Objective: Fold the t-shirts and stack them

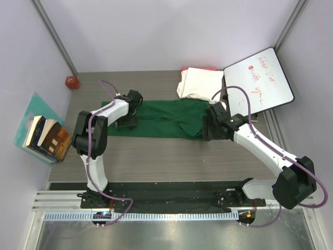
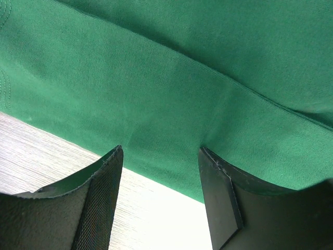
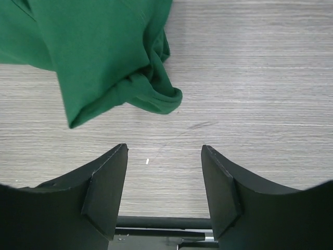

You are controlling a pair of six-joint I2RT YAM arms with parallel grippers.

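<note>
The dark green shirt (image 1: 156, 119) lies spread flat in a long band across the middle of the table (image 1: 156, 156), running from 9 o'clock to 3 o'clock in the overhead view. At about 1 o'clock from its middle sits the cream-white folded bundle (image 1: 200, 83), touching the shirt's far edge, with a red-pink cloth edge (image 1: 200, 69) showing behind it at 12 o'clock.

The left gripper (image 1: 126, 122) is down over the shirt's left end. In its wrist view the two fingers (image 2: 101, 198) stand spread apart with nothing between them, tips at the shirt's near hem, and green cloth (image 2: 171, 78) fills the view from 9 through 3 o'clock, with bare tabletop (image 2: 52, 151) at 7 o'clock.

The right gripper (image 1: 210, 130) is at the shirt's right end. Its fingers (image 3: 104, 192) are also spread and hold nothing. They hang over bare table (image 3: 250, 78), and a bunched sleeve (image 3: 104, 62) lies at 11 o'clock from the gap, not touching either finger.

A whiteboard (image 1: 260, 80) with red writing sits tilted at 2 o'clock, just beside the bundle. A row of books (image 1: 47, 138) stands off the table at 9 o'clock, and a small red object (image 1: 72, 82) lies at 10 o'clock.
</note>
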